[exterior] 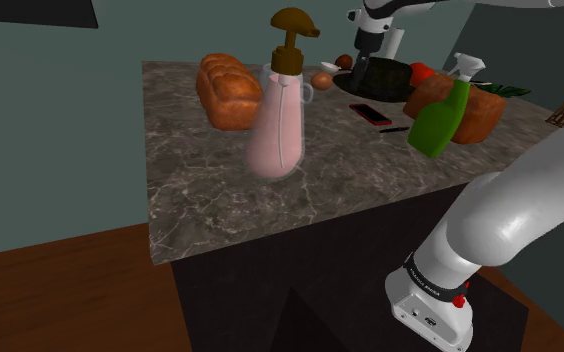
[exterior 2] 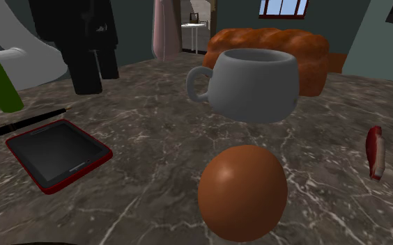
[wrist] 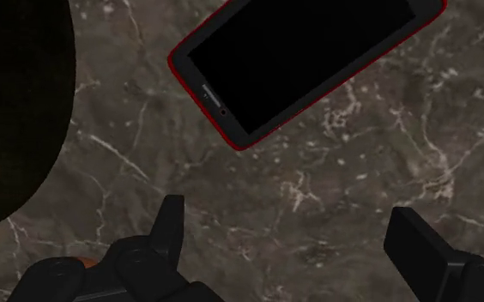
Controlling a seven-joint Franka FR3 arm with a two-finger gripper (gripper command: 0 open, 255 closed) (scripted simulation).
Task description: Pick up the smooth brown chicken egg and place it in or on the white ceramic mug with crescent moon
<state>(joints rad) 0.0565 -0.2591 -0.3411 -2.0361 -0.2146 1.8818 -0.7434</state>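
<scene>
The tool (wrist: 287,249) hangs released over the bench (exterior: 210,190), its two black fingers (wrist: 168,228) standing well apart with only bare veined stone between them. It grips nothing. Just ahead of the fingertips lies a red-edged phone (wrist: 305,60), flat and screen up, and in the second exterior view the tool (exterior 2: 96,73) stands above the bench beyond that phone (exterior 2: 57,153).

The egg (exterior 2: 242,193) rests on the bench, smooth and brown, lying free. It is near the mug (exterior 2: 254,83) but apart from it, with a strip of stone between. In the shoulder view the egg (exterior: 322,79) sits beside the brim of a dark hat (exterior: 375,78), with the tool (exterior: 370,62) poised above that hat's area. A sliver of brown by the root of one finger in the wrist view may be the egg, though too little shows to be sure.

The mug is pale grey, upright, mouth open, handle turned toward the phone's side. A braided loaf (exterior 2: 272,49) lies behind it.

I judge the step in hand to be the approach: nothing is grasped and the egg is not between the fingers. The next move calls for shifting the tool sideways off the phone until the fingers straddle the egg, then lowering and closing gently, since a round egg may roll or slip out.
</scene>
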